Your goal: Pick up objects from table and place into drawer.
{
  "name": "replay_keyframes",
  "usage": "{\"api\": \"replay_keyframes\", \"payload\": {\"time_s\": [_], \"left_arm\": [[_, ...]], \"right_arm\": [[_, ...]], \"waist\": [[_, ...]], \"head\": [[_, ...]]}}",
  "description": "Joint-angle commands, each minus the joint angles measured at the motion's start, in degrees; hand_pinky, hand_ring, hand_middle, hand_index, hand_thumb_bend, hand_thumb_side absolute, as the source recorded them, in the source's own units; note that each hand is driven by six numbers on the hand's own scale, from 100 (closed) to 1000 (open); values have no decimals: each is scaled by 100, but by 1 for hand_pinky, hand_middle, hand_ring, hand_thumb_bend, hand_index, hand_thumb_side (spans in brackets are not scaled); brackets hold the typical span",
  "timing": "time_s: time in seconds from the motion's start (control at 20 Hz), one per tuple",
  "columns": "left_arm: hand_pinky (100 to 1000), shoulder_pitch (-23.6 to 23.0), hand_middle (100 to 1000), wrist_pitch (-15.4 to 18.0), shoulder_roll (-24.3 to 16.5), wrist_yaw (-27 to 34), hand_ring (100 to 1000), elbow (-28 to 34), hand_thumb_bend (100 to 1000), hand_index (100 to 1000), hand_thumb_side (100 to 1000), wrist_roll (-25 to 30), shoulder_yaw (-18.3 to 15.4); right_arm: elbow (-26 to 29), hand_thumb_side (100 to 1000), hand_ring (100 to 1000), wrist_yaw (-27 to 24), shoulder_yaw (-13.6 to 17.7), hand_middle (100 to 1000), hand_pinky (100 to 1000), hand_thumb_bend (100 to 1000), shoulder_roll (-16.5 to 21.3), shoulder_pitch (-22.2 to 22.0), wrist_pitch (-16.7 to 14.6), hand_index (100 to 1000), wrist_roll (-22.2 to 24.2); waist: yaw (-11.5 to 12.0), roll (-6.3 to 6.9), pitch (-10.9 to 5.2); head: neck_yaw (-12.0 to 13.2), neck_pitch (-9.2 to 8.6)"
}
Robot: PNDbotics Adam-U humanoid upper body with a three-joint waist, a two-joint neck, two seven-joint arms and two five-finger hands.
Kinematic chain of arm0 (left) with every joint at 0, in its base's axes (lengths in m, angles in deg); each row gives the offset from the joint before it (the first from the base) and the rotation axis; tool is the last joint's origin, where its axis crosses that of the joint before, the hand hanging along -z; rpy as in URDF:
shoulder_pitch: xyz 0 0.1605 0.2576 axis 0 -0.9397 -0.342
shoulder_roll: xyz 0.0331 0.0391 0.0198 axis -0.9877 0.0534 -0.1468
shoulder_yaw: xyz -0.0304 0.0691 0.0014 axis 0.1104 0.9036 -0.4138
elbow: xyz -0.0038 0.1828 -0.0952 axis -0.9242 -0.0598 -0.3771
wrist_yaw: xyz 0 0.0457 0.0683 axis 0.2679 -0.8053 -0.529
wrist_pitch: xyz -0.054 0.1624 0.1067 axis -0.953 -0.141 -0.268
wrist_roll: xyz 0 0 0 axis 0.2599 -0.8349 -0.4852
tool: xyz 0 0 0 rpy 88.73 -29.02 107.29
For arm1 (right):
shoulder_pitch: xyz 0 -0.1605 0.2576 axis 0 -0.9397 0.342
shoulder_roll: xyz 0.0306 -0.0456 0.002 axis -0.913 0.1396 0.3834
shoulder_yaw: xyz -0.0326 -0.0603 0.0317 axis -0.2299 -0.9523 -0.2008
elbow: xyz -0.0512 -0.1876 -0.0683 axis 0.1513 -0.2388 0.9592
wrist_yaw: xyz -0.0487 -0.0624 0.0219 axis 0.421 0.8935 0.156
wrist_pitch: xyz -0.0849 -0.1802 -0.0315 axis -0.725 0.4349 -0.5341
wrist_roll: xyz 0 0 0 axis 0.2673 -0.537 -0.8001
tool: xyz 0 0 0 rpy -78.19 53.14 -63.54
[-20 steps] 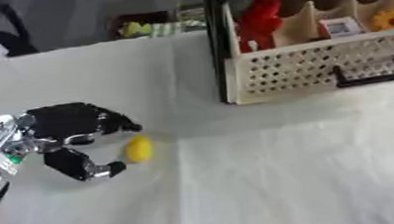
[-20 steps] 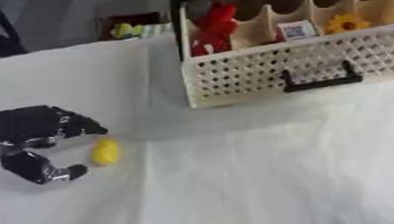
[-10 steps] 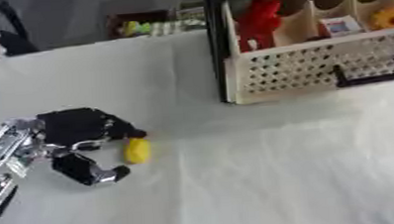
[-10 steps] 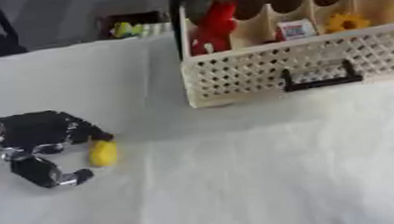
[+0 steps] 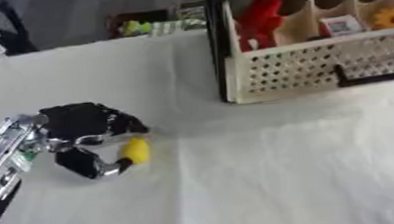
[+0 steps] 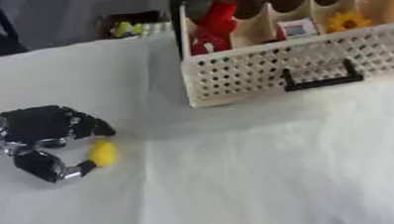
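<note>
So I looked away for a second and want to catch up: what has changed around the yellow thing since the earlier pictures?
The left hand has closed in on the small yellow object: its curled fingers and thumb now touch it on both sides, where a second ago it lay just clear of them. The object still lies on the white table. The drawer and its contents have not moved.

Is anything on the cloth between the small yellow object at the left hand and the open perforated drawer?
Nothing visible: bare white cloth runs from the small yellow object, held at the left hand, to the cream perforated drawer. Its front wall must be cleared.
</note>
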Motion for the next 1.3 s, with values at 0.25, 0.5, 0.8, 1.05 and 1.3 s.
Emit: {"api": "replay_keyframes", "payload": {"time_s": [0.25, 0.5, 0.8, 1.05, 1.3], "left_arm": [[623, 176, 851, 27, 7, 9, 803, -10, 211, 1000, 1000, 136, -11], [592, 176, 791, -7, 66, -185, 766, -137, 223, 1000, 1000, 138, -14], [533, 169, 692, -49, 107, -385, 674, -248, 195, 1000, 995, -17, -41], [440, 164, 584, -45, 150, -375, 564, -363, 170, 1000, 932, -158, -45], [325, 164, 563, -19, 187, -290, 500, -454, 151, 1000, 847, -161, -21]], "right_arm": [[81, 1000, 597, -3, 77, 198, 473, 105, 81, 80, 41, 492, 10], [81, 1000, 598, 5, 87, 198, 473, 102, 70, 72, 63, 490, 5], [81, 1000, 598, 7, 97, 197, 474, 101, 47, 62, 87, 487, 13], [81, 1000, 597, 9, 113, 196, 474, 100, 37, 55, 99, 485, 12], [81, 1000, 598, 11, 128, 196, 475, 100, 16, 50, 110, 485, 10]], "waist": [[-28, 3, -125], [-37, 3, -111], [-44, -2, -106], [-44, -10, -104], [-45, -19, -97]], "head": [[30, -92], [45, -94], [46, -98], [47, -94], [52, -94]]}}
